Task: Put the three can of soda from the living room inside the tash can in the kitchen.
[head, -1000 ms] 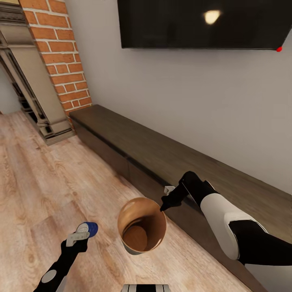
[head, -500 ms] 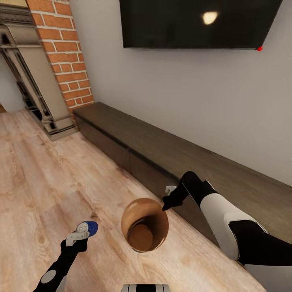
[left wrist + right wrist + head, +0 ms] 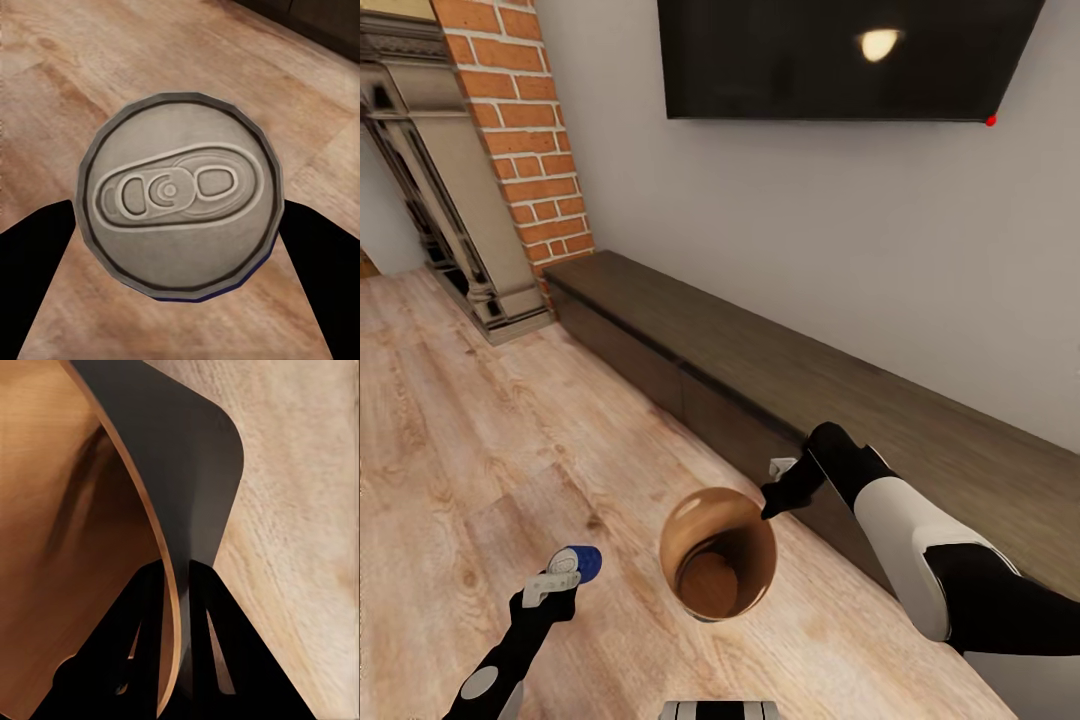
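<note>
A: Where is the can (image 3: 582, 564)?

B: In the left gripper (image 3: 565, 577), low at the left of the head view, over bare floor (image 3: 470, 430). It is the dark blue one. The left wrist view looks straight down on its grey top (image 3: 180, 192), with a dark finger (image 3: 34, 262) pressed to each side, so that gripper is clamped on it.

A: And the bin (image 3: 718, 553)?

B: Carried by the right gripper (image 3: 772, 496), which pinches the rim. In the right wrist view the bin's thin wall (image 3: 161, 540) runs down between the two fingers (image 3: 112, 660), one inside the bin and one outside (a grip on the edge, not round the body). The bin hangs tilted, its mouth turned up toward the head camera, so the darker bottom shows.

A: Why hold both that way?

B: My guess is that bringing the bin along saves trips: with the mouth open upward, a can may be dropped in from above.

A: How do the two sit relative to each other?

B: Apart. The can is beside the bin, on its left, not over the mouth. I can see no cans inside the bin.

A: The surroundings?

B: A long dark bench (image 3: 780, 380) along the wall, a TV (image 3: 840, 55) above, and a brick fireplace (image 3: 510, 130) at the left.
</note>
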